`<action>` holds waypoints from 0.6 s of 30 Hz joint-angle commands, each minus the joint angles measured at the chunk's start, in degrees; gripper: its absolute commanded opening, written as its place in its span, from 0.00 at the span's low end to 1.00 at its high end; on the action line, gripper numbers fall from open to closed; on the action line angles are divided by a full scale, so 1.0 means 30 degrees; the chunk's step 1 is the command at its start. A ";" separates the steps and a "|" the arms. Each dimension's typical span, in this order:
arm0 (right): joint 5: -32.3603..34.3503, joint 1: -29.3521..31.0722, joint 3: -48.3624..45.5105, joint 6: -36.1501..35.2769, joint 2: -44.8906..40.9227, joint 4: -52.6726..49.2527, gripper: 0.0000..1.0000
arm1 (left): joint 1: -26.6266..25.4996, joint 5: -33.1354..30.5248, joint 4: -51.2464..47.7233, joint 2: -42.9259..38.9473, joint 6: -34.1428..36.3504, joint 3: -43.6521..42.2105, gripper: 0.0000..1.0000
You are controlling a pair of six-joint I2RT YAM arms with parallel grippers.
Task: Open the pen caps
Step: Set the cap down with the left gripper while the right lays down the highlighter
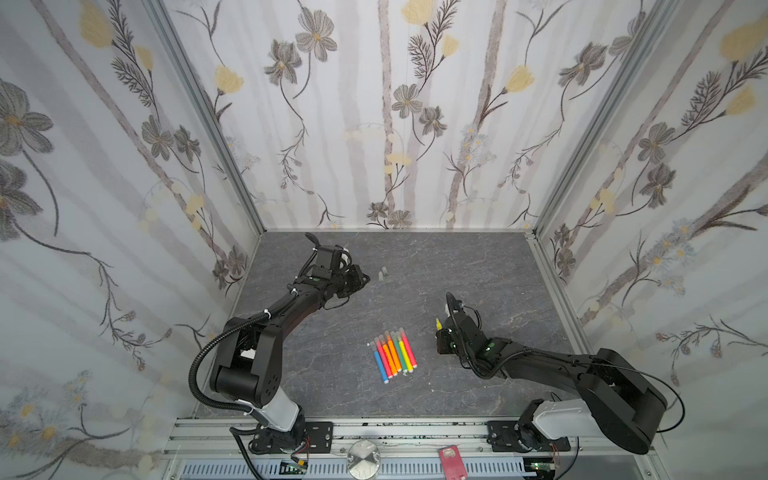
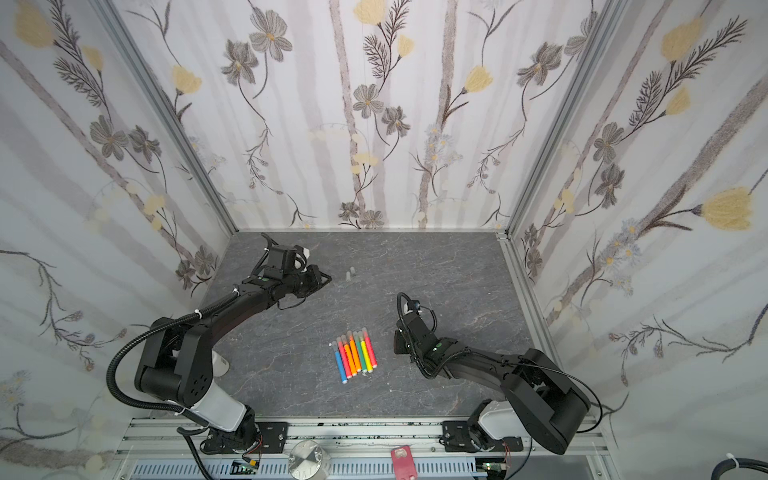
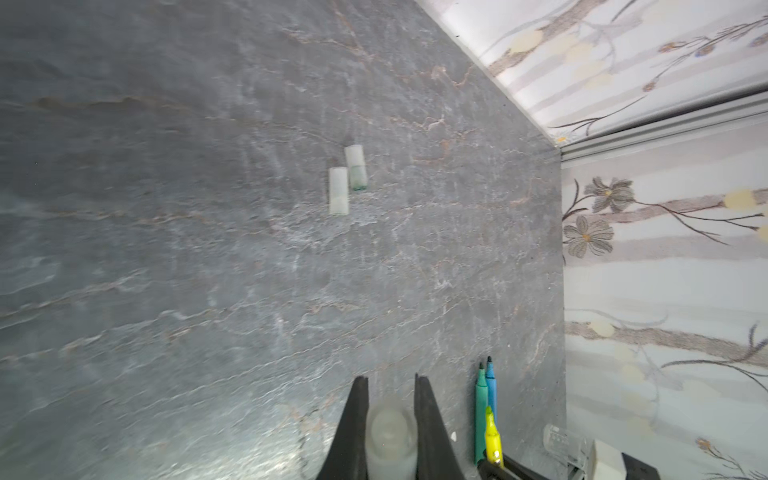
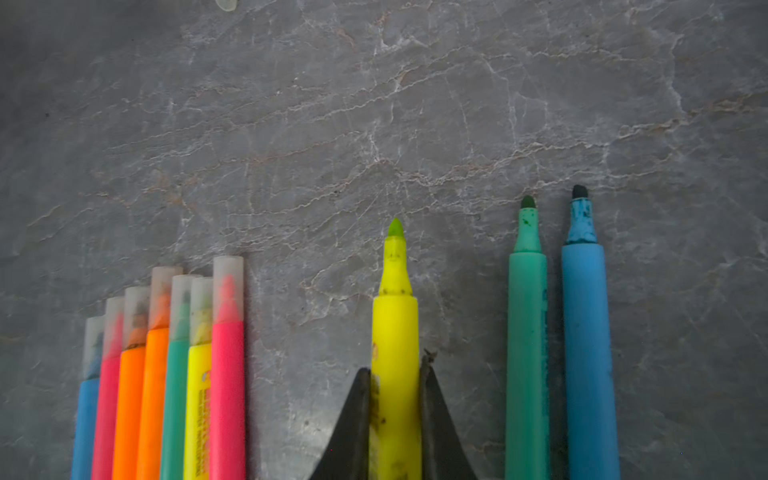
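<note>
capped row (image 1: 392, 353): seven pens side by side mid-worktop (image 1: 457, 257), barrels touching, all caps on and pointing toward the back wall. Landmark for everything below.
left jaws: closed on the held cap (image 3: 390, 432), a translucent cap pinched across its body. Nothing else is in them.
right jaws: closed on the barrel of the yellow pen (image 4: 395, 332), with the tip bare and pointing away from the wrist. Can't tell if it's lifted or resting on the worktop.
why the split: one arm anchors the barrel and the other takes the cap, so a straight pull separates them. My read is that the pull is done for this pen.
right jaws vs row: just beside it on the right-arm side, pen roughly parallel to the row.
opened pens: green pen (image 4: 527, 332) and blue pen (image 4: 588, 332), bare tips, lying together beyond the yellow pen, away from the row. Probably kept apart so done and not-done don't mix.
loose caps (image 3: 338, 190): two, just beside each other, well apart from the row toward the back wall on the left-arm side. Reads as the drop spot.
left jaws vs row: same back-left area, near the loose caps but not touching them.
progress: three of ten open, by count.
next: likely cap down by the two, pen down by green/blue.
risk: caps are round and light, so one may roll on release.
</note>
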 commanded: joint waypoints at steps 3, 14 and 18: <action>0.2030 0.0077 0.1347 0.0086 0.1468 -0.1297 0.00 | 0.0602 0.0281 0.0245 -0.0681 0.0800 -0.1163 0.00; 0.3400 0.0134 0.2642 0.0193 0.3191 -0.2879 0.00 | 0.1012 0.0328 0.0732 -0.0414 0.1057 -0.1746 0.00; 0.3343 0.0136 0.2505 0.0227 0.3460 -0.2776 0.01 | 0.1040 0.0298 0.0936 -0.0154 0.1003 -0.1716 0.00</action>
